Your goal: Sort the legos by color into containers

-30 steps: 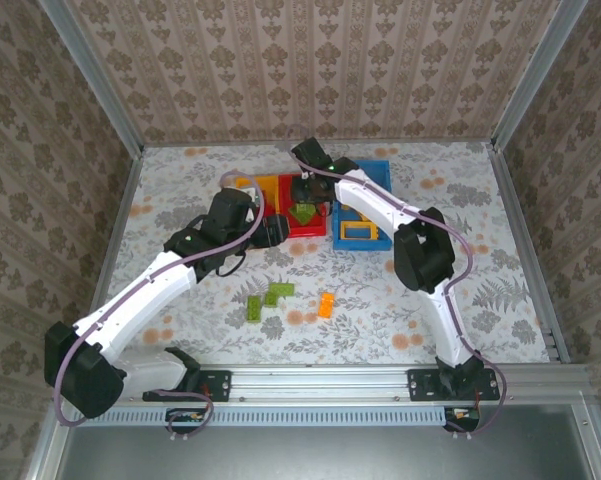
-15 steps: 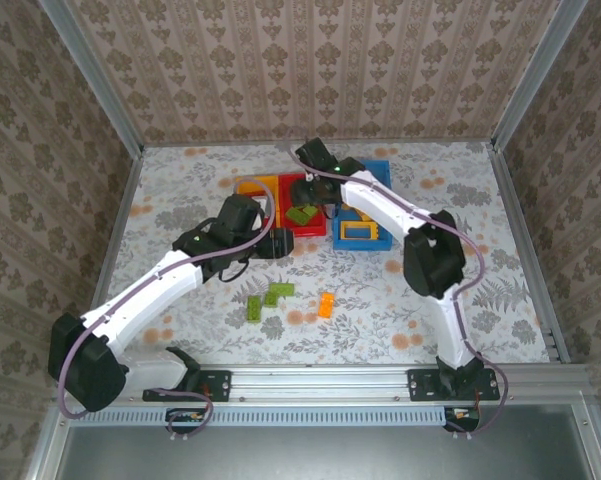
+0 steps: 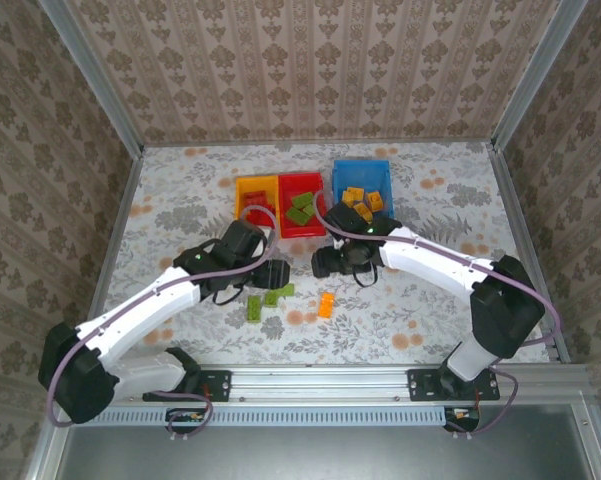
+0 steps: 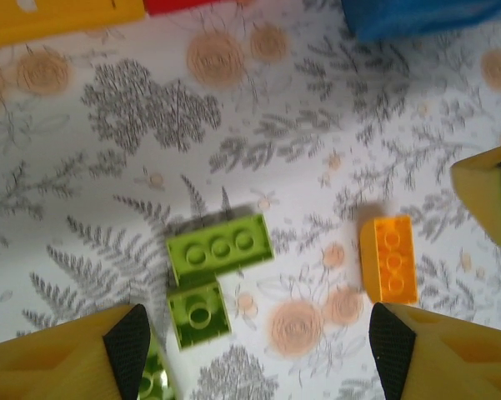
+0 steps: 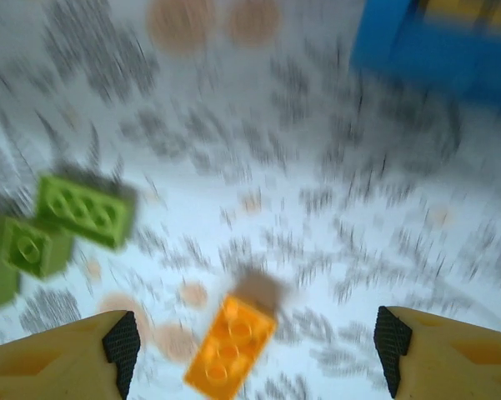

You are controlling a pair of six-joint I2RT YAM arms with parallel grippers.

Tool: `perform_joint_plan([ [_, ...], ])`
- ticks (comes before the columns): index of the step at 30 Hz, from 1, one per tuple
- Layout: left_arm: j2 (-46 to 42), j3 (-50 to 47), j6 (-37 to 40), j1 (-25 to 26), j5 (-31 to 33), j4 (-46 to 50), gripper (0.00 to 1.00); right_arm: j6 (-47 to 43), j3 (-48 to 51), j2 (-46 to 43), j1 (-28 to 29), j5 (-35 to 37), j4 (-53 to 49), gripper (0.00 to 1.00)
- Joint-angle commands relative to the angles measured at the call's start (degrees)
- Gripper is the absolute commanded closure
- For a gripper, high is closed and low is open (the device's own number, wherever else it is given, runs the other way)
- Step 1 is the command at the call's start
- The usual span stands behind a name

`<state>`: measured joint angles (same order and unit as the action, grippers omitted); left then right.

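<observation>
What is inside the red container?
Several green legos lie in a loose pile inside the red container, and no other colour shows there. The floor under the pile is covered, so anything beneath it cannot be seen.

Containers side by side, far; loose legos nearer (some inside containers).

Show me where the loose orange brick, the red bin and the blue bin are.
orange brick (image 4: 389, 258), left wrist view, on its studded top.
red bin (image 3: 302, 234), top external view, on its near wall.
blue bin (image 3: 360, 169), top external view, on bare floor by its far wall.
</observation>
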<state>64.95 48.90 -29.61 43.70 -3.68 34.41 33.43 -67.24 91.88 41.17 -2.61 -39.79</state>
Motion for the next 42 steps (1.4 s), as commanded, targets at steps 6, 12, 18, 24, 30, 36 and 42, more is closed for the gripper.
perform_joint_plan([
  [6,-6.04,-5.43,1.26,2.96,-1.92,2.75,0.26,12.71,1.38,5.63,2.76,-4.8,-5.25,0.21],
  [12,-7.0,-5.78,1.24,3.4,-1.87,2.69,0.26,18.11,-1.14,9.9,4.38,-4.23,-6.69,0.23],
  [18,-8.89,-6.25,0.73,3.42,-1.77,2.42,0.26,21.68,-1.95,13.06,5.19,-3.52,-6.2,0.27],
  [24,-10.55,-6.74,0.34,3.54,-1.69,2.79,0.26,22.34,-4.03,15.55,6.36,-3.88,-6.11,0.31],
  [30,-11.23,-6.72,0.0,3.54,-1.59,2.53,0.26,23.7,-2.46,16.08,6.25,-4.47,-3.87,0.54],
  [36,-10.51,-5.55,0.07,3.67,-2.19,1.3,0.26,22.26,-2.71,12.98,5.88,-0.45,-4.43,0.75],
  [42,-5.8,0.14,1.08,3.76,-2.54,-1.11,0.26,14.91,-5.38,6.15,1.08,7.48,-10.27,0.76],
])
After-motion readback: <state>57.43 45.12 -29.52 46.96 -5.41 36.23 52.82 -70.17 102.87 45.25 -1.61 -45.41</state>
